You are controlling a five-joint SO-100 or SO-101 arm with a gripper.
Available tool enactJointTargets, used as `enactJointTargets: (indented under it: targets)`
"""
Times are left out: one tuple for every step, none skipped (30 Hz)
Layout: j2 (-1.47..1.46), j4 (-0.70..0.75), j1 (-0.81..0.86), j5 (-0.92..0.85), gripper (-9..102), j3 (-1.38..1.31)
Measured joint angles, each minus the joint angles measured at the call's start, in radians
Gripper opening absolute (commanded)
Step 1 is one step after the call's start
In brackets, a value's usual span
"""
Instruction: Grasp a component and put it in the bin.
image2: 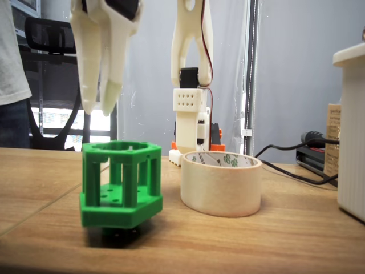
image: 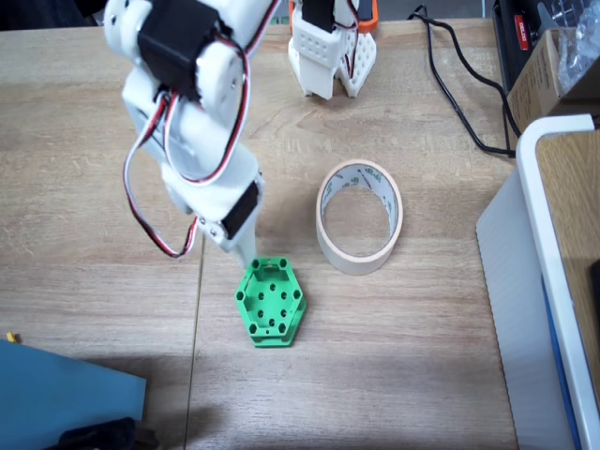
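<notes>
White printed arm links with black servos and red-white-black wires reached in from the top-left of the table (image: 394,347) in a fixed view, bent steeply down so the gripper (image: 246,255) pointed at the wood just above the component (image: 271,302). In a fixed view taken low from the table's level, the gripper (image2: 100,104) hung with fingertips down, directly over the left rim of the component (image2: 121,185), clear of it with a gap showing. Jaws stood only slightly parted, two pale fingers (image2: 112,91) close together at the tips, nothing held between them. Component, bright green hexagonal block with round holes in its face, sat flat near the middle of the table, a bit toward the near edge in the low view. Tape roll, a cream ring with green print inside, lay flat just beside the component on its upper right in the top view, not touching; in the low view the tape roll sat to the right and slightly behind. Arm base (image2: 191,114) stood at the far edge. Black cable (image: 457,89) ran along the far right corner. White and blue box (image: 544,272) stood at the right edge.
</notes>
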Motion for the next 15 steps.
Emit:
enactJointTargets:
  targets:
    - [0.0,0.0,-0.002,0.0,16,0.0]
    - [0.0,0.0,-0.003,0.0,16,0.0]
    - [-0.008,0.0,-0.003,0.0,16,-0.002]
    - [-0.023,0.0,-0.003,0.0,16,-0.008]
    - [-0.041,0.0,-0.003,0.0,16,-0.012]
    - [-0.058,0.0,-0.003,0.0,16,-0.014]
    - [-0.072,-0.002,-0.003,0.0,16,-0.015]
    - [-0.081,-0.002,-0.003,0.0,16,-0.015]
    - [-0.087,-0.002,-0.003,0.0,16,-0.015]
    - [-0.092,-0.002,-0.003,0.0,16,-0.015]
    - [-0.097,-0.002,-0.003,0.0,16,-0.015]
    - [-0.1,-0.002,-0.003,0.0,16,-0.015]
    - [-0.1,-0.002,-0.003,0.002,16,-0.015]
    - [-0.1,-0.002,-0.003,0.003,16,-0.015]
    - [-0.1,-0.002,-0.003,0.005,16,-0.015]
